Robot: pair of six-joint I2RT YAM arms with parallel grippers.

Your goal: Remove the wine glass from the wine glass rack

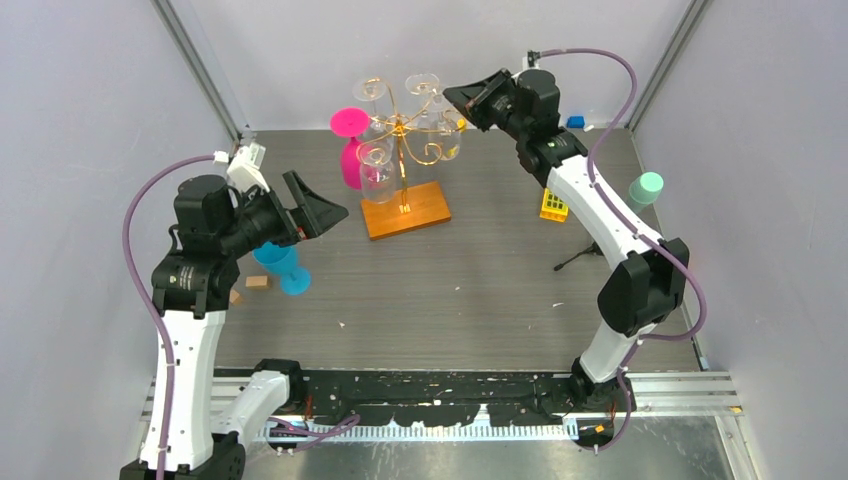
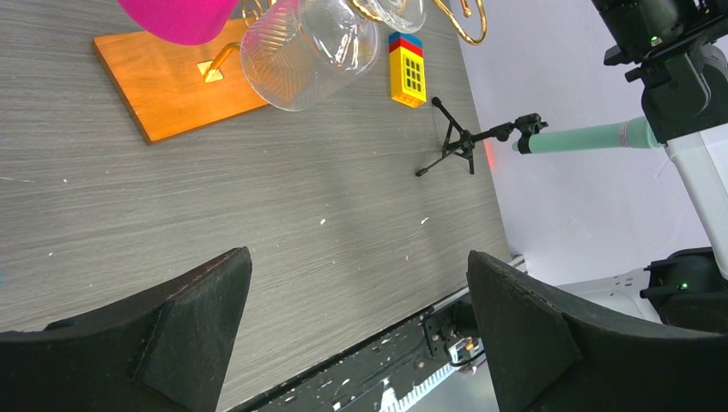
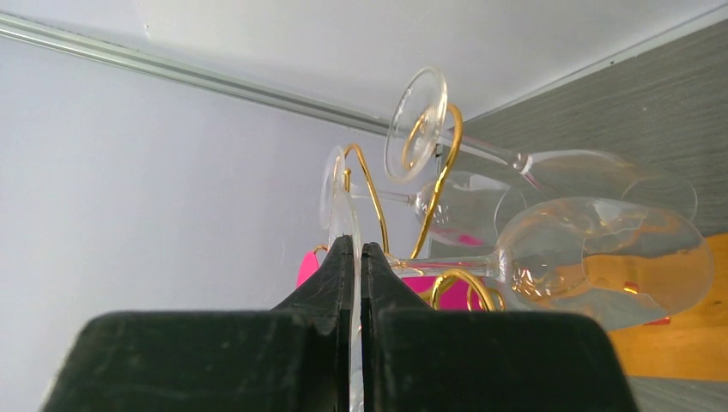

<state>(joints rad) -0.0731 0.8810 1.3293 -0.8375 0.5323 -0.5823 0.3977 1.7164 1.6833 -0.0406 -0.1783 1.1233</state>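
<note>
Right gripper (image 3: 354, 251) pinched on foot of wine glass (image 3: 601, 257), right side of wine glass rack (image 1: 405, 208). Glass inverted: stem vertical, bowl toward table. Left gripper (image 2: 358, 257) spread wide, empty.

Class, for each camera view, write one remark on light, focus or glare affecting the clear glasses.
Top external: soft, even light, faint shadows; the clear glasses on the wine glass rack fade into the pale wall. Left wrist: sharp table grain, ribbed glare on a glass bowl. Right wrist: right claw a black mass; the wine glass tinted orange.
</note>
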